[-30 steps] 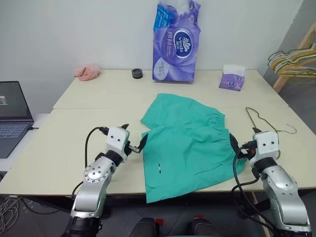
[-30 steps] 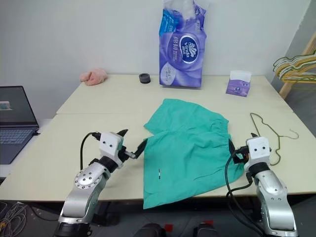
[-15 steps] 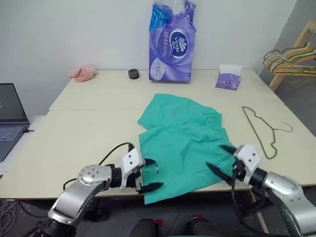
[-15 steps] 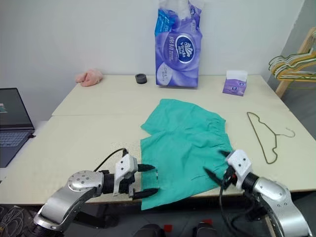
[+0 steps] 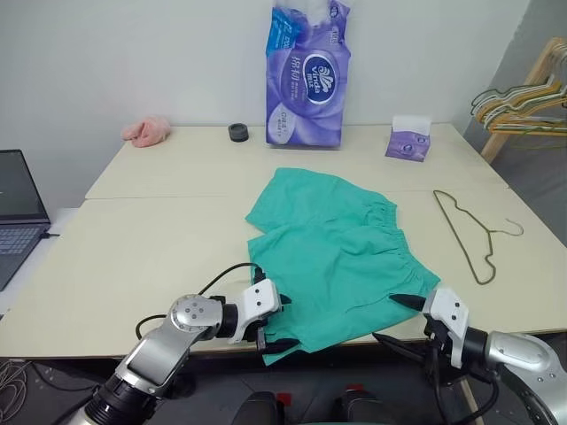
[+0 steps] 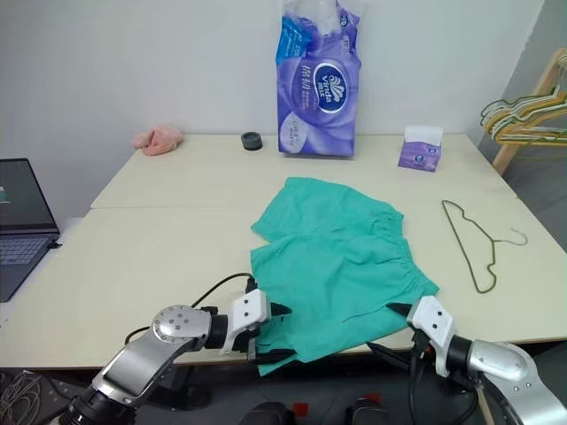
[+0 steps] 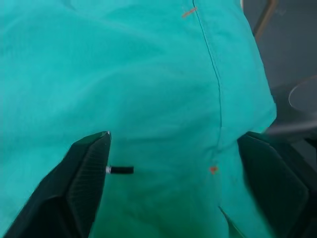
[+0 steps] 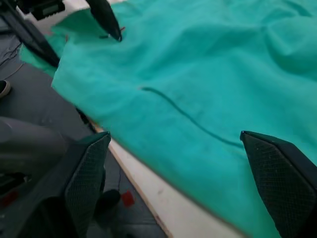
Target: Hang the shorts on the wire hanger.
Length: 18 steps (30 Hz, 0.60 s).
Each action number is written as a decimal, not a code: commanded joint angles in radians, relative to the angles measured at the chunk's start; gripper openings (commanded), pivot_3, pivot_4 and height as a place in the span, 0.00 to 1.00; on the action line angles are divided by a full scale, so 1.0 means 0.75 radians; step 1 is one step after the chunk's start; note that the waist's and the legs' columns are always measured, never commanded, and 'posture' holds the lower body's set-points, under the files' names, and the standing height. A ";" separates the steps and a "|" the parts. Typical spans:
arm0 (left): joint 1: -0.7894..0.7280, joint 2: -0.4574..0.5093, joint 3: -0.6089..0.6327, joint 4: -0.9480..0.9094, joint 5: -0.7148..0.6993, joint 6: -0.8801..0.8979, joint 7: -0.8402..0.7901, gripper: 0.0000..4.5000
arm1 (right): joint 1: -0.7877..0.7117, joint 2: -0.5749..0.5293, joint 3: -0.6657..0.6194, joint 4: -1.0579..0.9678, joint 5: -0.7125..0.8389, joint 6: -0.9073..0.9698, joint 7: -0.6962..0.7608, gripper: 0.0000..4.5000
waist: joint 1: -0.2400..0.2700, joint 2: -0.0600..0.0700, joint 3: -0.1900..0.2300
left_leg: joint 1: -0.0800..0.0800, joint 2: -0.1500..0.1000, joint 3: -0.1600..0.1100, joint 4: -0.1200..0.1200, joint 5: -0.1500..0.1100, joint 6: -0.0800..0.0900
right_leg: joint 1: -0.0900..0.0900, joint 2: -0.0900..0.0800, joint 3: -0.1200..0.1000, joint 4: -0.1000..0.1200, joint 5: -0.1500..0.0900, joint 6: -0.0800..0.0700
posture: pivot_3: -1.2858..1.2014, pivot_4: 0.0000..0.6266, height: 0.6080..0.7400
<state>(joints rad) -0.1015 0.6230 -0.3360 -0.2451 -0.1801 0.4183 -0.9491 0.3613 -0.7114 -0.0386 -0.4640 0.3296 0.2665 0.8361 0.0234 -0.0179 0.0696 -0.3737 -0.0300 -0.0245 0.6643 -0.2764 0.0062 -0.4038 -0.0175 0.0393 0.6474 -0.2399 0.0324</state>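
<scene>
Both grippers low at table's near edge, flanking shorts (image 5: 332, 252)

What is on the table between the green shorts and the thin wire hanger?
Nothing: the left eye view shows bare cream tabletop between the teal-green cloth shorts and the thin grey wire hanger.

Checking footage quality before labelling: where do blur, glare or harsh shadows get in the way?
Head views: even, soft light, no glare, shorts and hanger crisp. Left wrist view: shorts sharp, background beyond the hem blurred. Right wrist view: cloth and table edge softly blurred, the floor below dim.
</scene>
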 commanded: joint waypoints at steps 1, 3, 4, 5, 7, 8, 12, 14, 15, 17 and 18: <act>-0.022 -0.020 0.082 -0.032 -0.112 0.107 -0.008 0.69 | 0.021 -0.011 -0.036 0.009 -0.019 -0.081 0.027 1.00 | -0.001 0.000 0.000 | 0.000 0.000 0.000 0.000 0.000 0.000 | 0.000 0.000 0.000 0.000 0.000 0.000 | 0.52 0.08 1.00; -0.018 -0.012 0.097 -0.036 -0.147 0.150 -0.024 0.55 | 0.022 -0.010 -0.033 0.013 -0.026 -0.093 0.027 1.00 | -0.001 0.000 0.000 | 0.000 0.000 0.000 0.000 0.000 0.000 | 0.000 0.000 0.000 0.000 0.000 0.000 | 0.52 0.08 1.00; -0.015 -0.005 0.100 -0.031 -0.152 0.153 -0.030 0.49 | 0.021 -0.009 -0.032 0.013 -0.028 -0.096 0.027 1.00 | -0.001 0.000 0.000 | 0.000 0.000 0.000 0.000 0.000 0.000 | 0.000 0.000 0.000 0.000 0.000 0.000 | 0.52 0.08 1.00; -0.012 0.000 0.103 -0.024 -0.153 0.148 -0.032 0.42 | 0.021 -0.009 -0.032 0.013 -0.029 -0.097 0.026 1.00 | -0.001 0.000 0.000 | 0.000 0.000 0.000 0.000 0.000 0.000 | 0.000 0.000 0.000 0.000 0.000 0.000 | 0.52 0.07 1.00; -0.011 0.004 0.107 -0.003 -0.143 0.135 -0.027 0.29 | 0.018 -0.013 -0.035 0.019 -0.047 -0.112 0.022 1.00 | -0.001 0.000 0.000 | 0.000 0.000 0.000 0.000 0.000 0.000 | 0.000 0.000 0.000 0.000 0.000 0.000 | 0.52 0.07 1.00; -0.012 0.005 0.107 0.005 -0.133 0.123 -0.022 0.23 | 0.014 -0.019 -0.038 0.027 -0.064 -0.124 0.018 1.00 | 0.000 0.000 0.000 | 0.000 0.000 0.000 0.000 0.000 0.000 | 0.000 0.000 0.000 0.000 0.000 0.000 | 0.52 0.07 1.00; -0.029 -0.009 0.139 0.016 -0.150 0.108 -0.003 0.01 | -0.087 -0.094 -0.040 0.203 -0.334 -0.326 -0.084 1.00 | -0.001 0.000 0.000 | 0.001 0.000 0.002 0.000 0.000 0.000 | 0.000 0.000 0.001 0.000 0.000 0.000 | 0.52 0.07 1.00; -0.037 -0.005 0.156 0.017 -0.162 0.108 -0.009 0.01 | -0.154 -0.140 -0.027 0.316 -0.457 -0.440 -0.129 1.00 | -0.002 0.000 0.000 | 0.001 0.000 0.003 0.000 0.000 0.000 | 0.000 0.000 0.001 0.000 0.000 -0.001 | 0.52 0.07 1.00; -0.040 -0.001 0.162 0.021 -0.163 0.106 -0.013 0.01 | -0.179 -0.167 -0.012 0.365 -0.502 -0.493 -0.130 1.00 | -0.001 0.000 0.000 | 0.002 0.000 0.004 0.000 0.000 0.000 | 0.000 0.001 0.001 0.000 0.000 -0.001 | 0.52 0.07 1.00; -0.048 0.009 0.171 0.030 -0.164 0.096 -0.025 0.01 | -0.255 -0.232 0.027 0.478 -0.607 -0.606 -0.140 1.00 | -0.001 0.000 0.000 | 0.002 0.000 0.003 0.000 0.000 0.000 | 0.000 0.001 0.002 0.000 0.000 -0.001 | 0.52 0.08 1.00; -0.051 0.011 0.174 0.032 -0.164 0.093 -0.029 0.01 | -0.282 -0.249 0.039 0.515 -0.637 -0.643 -0.145 1.00 | -0.002 0.000 0.000 | 0.002 0.000 0.003 -0.001 0.000 0.000 | 0.000 0.001 0.002 0.000 0.000 -0.001 | 0.52 0.08 1.00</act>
<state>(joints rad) -0.1247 0.6248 -0.2284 -0.2170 -0.2906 0.5098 -0.9590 0.1714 -0.8754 -0.0142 -0.1173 -0.0921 -0.1550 0.7379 0.0216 -0.0178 0.0695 -0.3715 -0.0297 -0.0220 0.6638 -0.2765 0.0060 -0.4034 -0.0162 0.0411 0.6477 -0.2401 0.0317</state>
